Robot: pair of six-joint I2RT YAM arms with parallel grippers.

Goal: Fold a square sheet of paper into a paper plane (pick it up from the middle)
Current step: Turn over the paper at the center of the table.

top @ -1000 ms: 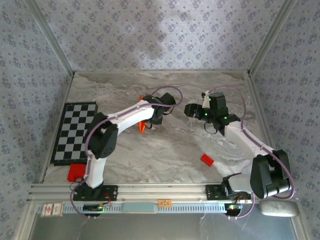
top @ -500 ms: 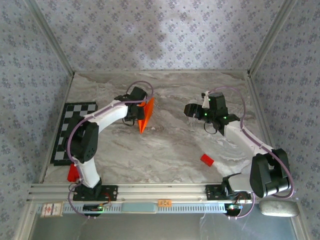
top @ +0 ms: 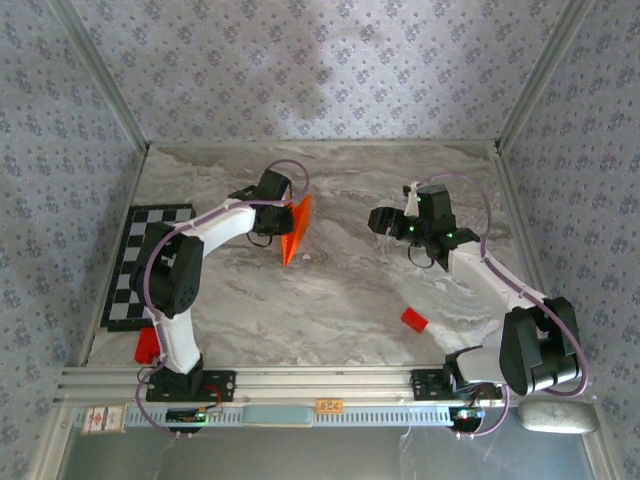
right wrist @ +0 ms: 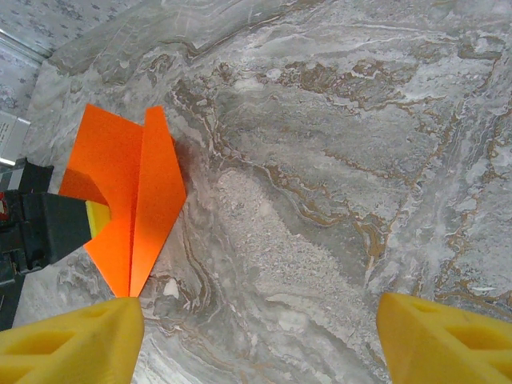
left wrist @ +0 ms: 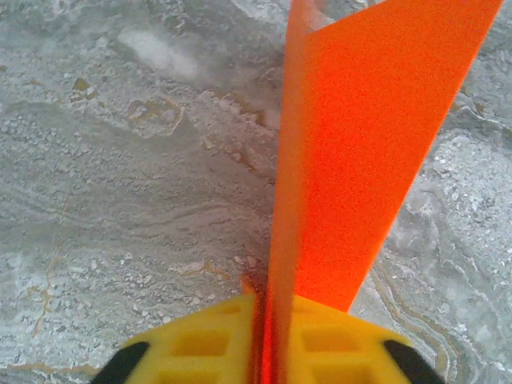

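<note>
on my left wrist view the left end effector is clamped on the orange paper plane at its crease, while from above i see that plane edge-up over the marble surface left of centre, the right end effector gaping well apart, and rail tags too small to read.

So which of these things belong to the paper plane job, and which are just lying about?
Part of the job: the orange paper plane, pinched in the left gripper; the right gripper, open, facing it.
Just lying about: the checkerboard mat; the small red block; a red thing beside the left arm's base.
</note>
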